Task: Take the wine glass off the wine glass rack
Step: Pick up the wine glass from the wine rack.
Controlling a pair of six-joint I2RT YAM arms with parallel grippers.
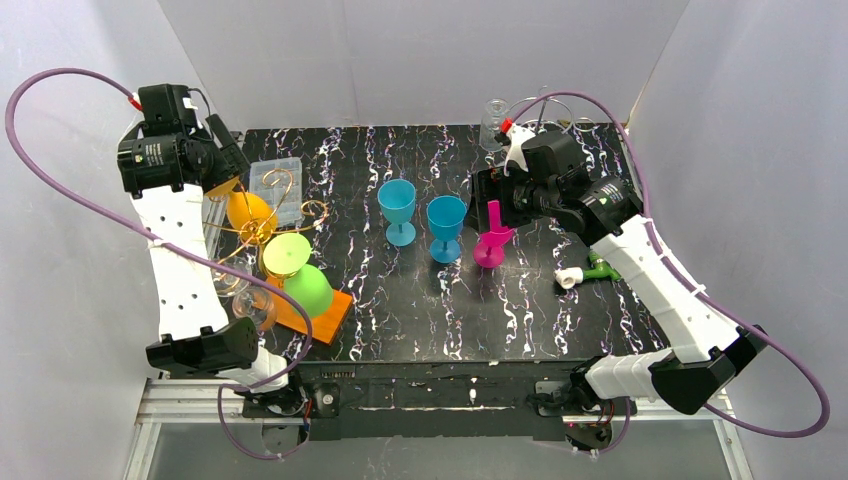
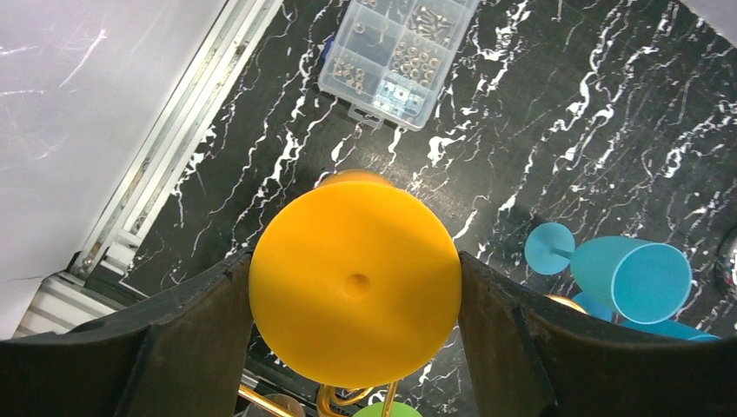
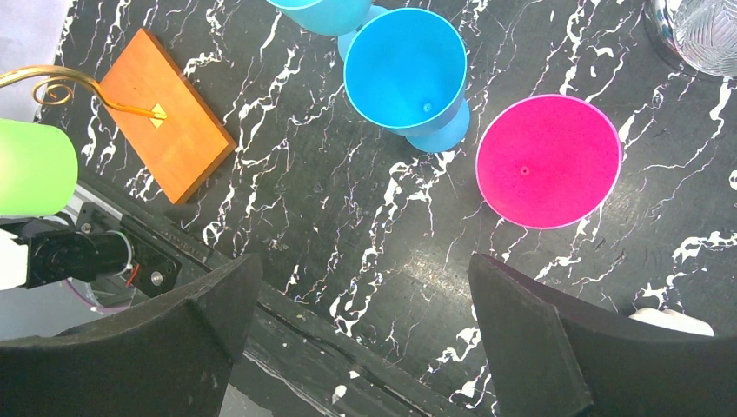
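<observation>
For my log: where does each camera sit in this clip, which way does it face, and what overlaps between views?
Top external: above and behind the bases, looking down on the table; left arm and right arm show.
Left wrist: on the left arm, looking down at the orange wine glass between the left fingers.
Right wrist: on the right arm, looking down at the pink glass; right fingers hold nothing.
Shared: both wrist views catch the blue glasses.

Left fingers [image 2: 200, 347] clamp orange glass [image 2: 355, 282]; right fingers [image 3: 530, 347] spread wide, arm reaching forward.
</observation>
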